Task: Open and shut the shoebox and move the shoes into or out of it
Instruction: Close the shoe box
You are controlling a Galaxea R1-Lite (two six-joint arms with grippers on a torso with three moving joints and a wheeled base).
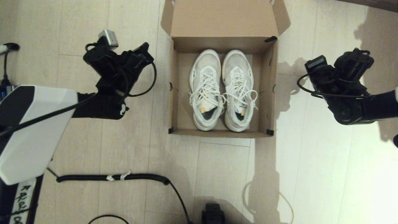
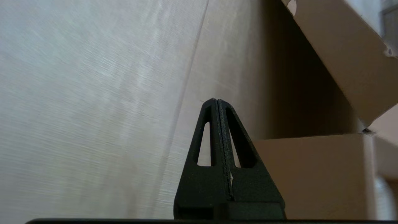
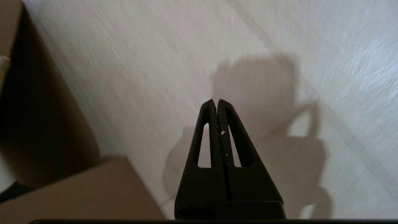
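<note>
The shoebox (image 1: pixel 266 93) stands open on the floor (image 1: pixel 224 174), its lid (image 1: pixel 222 17) tilted back past the far wall, so entry from above is unblocked. Inside, the shoes (image 1: pixel 221 90) lie side by side, touching, leaving narrow strips along both side walls. Bare floor flanks the box on each side, where the left hand (image 2: pixel 216 102) and right hand (image 3: pixel 216 102) hang, fingers pressed together. A black cable (image 1: pixel 112 177) crosses the floor's near left part.
</note>
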